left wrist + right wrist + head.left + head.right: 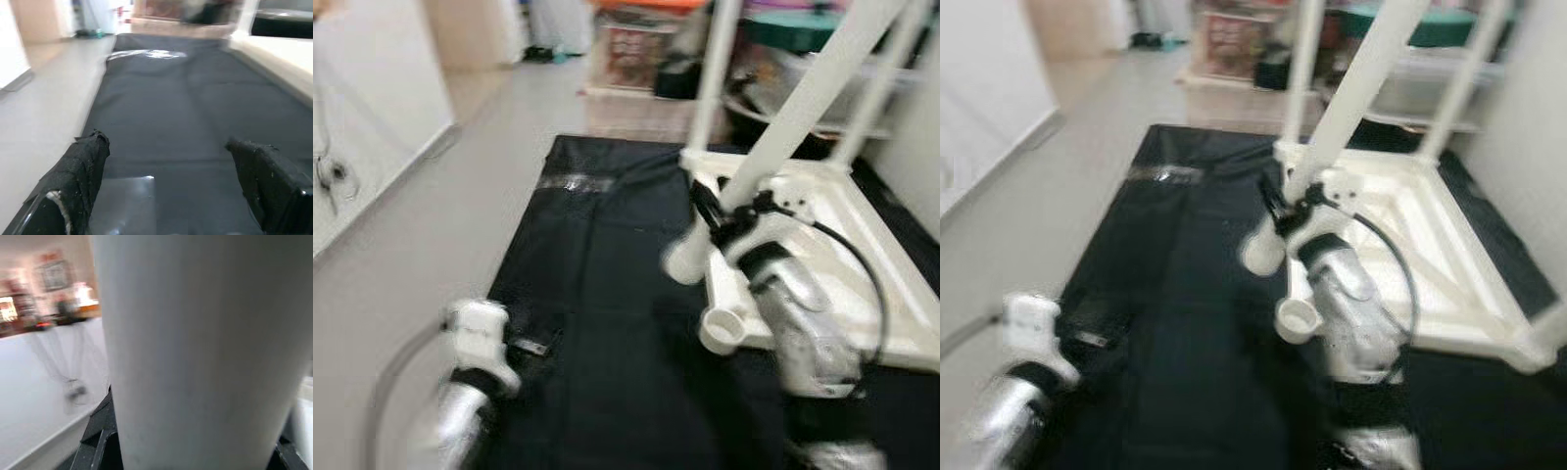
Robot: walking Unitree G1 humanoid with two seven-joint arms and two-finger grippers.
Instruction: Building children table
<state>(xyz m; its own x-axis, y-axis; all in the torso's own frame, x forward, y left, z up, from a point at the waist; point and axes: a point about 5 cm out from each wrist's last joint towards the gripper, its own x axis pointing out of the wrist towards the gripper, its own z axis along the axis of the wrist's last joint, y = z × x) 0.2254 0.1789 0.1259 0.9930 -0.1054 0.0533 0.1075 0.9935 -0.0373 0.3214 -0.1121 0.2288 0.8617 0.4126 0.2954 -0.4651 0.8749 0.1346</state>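
Right gripper (717,220) clamped on a white table leg (803,108), near its lower end, held up off the upturned tabletop (862,294). Left gripper (171,196) spread apart, low over the black mat (597,294), well apart from the table.

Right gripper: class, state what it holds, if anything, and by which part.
The right gripper is closed around a white table leg, near its lower end, which hangs free of the upturned tabletop.

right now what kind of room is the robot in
Probably a room in a home, used for storage or play: a black mat on a pale floor, an upturned white table, and cluttered boxes against the far wall.
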